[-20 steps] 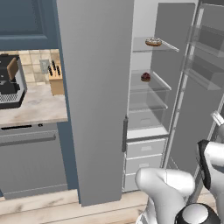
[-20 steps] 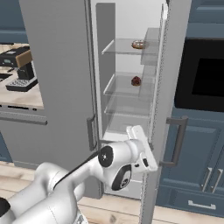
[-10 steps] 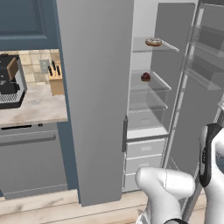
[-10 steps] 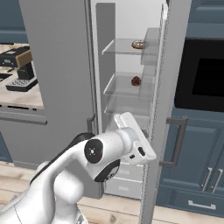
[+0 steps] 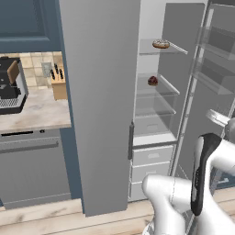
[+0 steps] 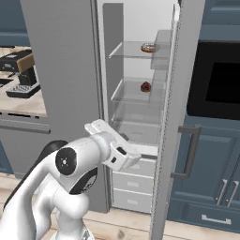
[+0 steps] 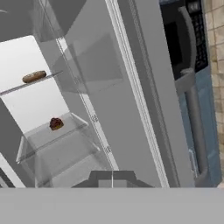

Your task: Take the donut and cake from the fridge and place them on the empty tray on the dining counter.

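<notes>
Risk at this stage lay mainly in the approach path. The gripper (image 7: pixel 112 178) sat at the bottom centre of the hand view with its fingertips pressed together and nothing between them, so it would need to spread before any pick. The fridge (image 5: pixel 98 105) stood with its right door swung wide. In the right base view that door's edge (image 6: pixel 173 117) ran down the centre right, just beside the shelf openings, and a reach angled from the lower left could clip it or a glass shelf lip.

The donut (image 5: pixel 160 44) lay on the top glass shelf, upper right of the left base view; the right base view placed it at upper centre (image 6: pixel 148 47) and the hand view at upper left (image 7: pixel 34 76). The cake (image 5: pixel 153 81) rested on the shelf below, also seen at (image 6: pixel 146 86) and (image 7: pixel 55 124). Both items were well apart from the hand. Either could probably be nudged toward the back wall or off the shelf edge if the fingers arrived narrow or too low.

Surroundings: a coffee machine (image 5: pixel 11 85) and a knife block (image 5: pixel 58 81) stood on the wall counter at left, and a built-in oven (image 6: pixel 218 79) occupied the right. None obstructed the reach. Fridge drawers (image 5: pixel 151 170) sat below the shelves.
</notes>
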